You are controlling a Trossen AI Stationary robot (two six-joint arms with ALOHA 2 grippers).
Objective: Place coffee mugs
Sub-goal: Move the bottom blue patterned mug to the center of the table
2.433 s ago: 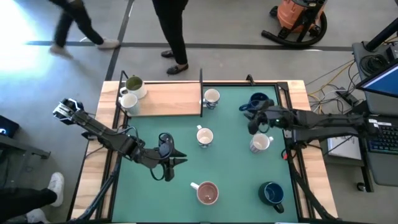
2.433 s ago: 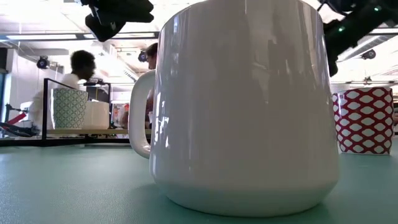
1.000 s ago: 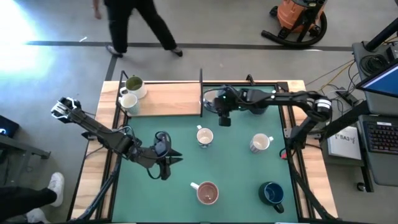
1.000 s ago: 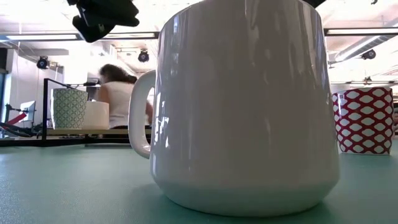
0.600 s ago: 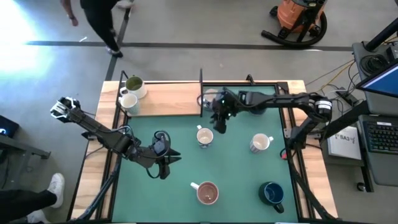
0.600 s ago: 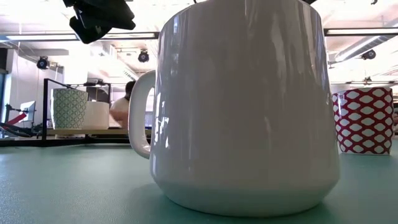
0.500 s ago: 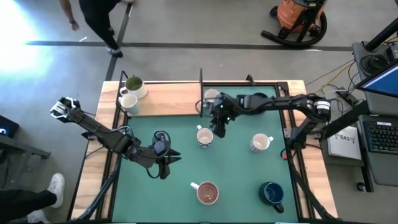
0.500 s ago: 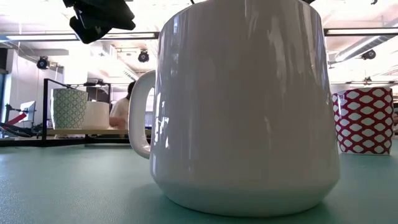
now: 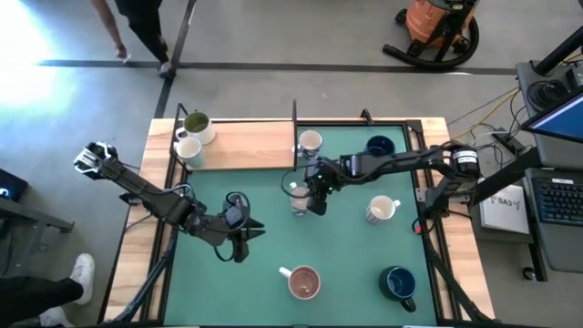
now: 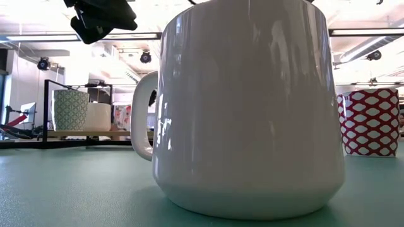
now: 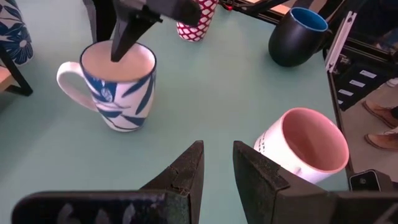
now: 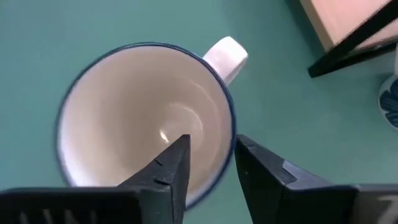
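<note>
A white mug with blue leaves point(image 11: 118, 84) stands upright in the middle of the green table point(image 9: 346, 255). My right gripper point(image 12: 211, 146) hangs open over it, one finger point(image 12: 171, 165) inside the cup and the other point(image 12: 261, 171) outside its wall, on the handle's side. My left gripper point(image 11: 216, 163) hovers open with nothing in it, nearer the table's left, in the high view point(image 9: 241, 230). A green-inside mug point(image 9: 195, 123) and a white mug point(image 9: 187, 147) stand on the wooden board point(image 9: 246, 146). My right gripper comes slanting down from above with the mug's rim point(image 12: 231, 124) between its two fingers, one inside the hollow and one outside. Whether either finger touches the wall, I cannot tell. The mug stands upright on the table.
Other mugs stand around: one by the board's corner point(image 9: 310, 141), a navy one at the far right point(image 9: 379, 146), a red-patterned one point(image 9: 383, 210), a pink-inside one point(image 9: 303, 282) and a navy one point(image 9: 398, 282) near the front. A black frame point(image 9: 295, 118) edges the board.
My right gripper has come from the mug beside the board's corner toward the near edge and a little left, rolling as it went, and now stands down over the blue-leaf mug. A person has walked off behind the table.
</note>
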